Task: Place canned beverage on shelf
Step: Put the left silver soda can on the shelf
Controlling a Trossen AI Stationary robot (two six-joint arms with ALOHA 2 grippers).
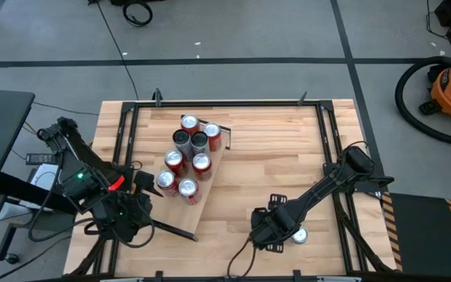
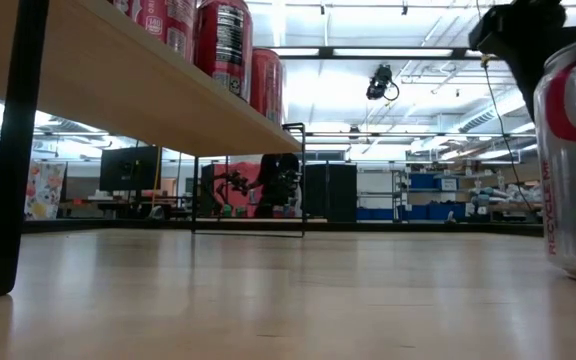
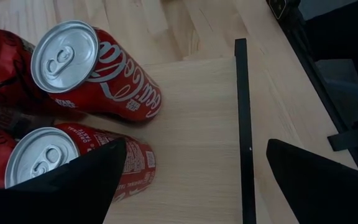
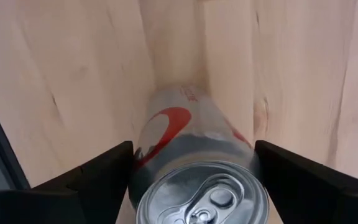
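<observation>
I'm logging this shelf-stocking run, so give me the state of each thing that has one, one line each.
Silver can: upright on the table, off the shelf, between the right gripper's jaws; contact can't be judged.
Right gripper: jaws spread around the silver can.
Left gripper: jaws open, empty, over the shelf's end.
Shelf: partly filled, near end bare.
Red cans: upright on the shelf, clustered.
</observation>
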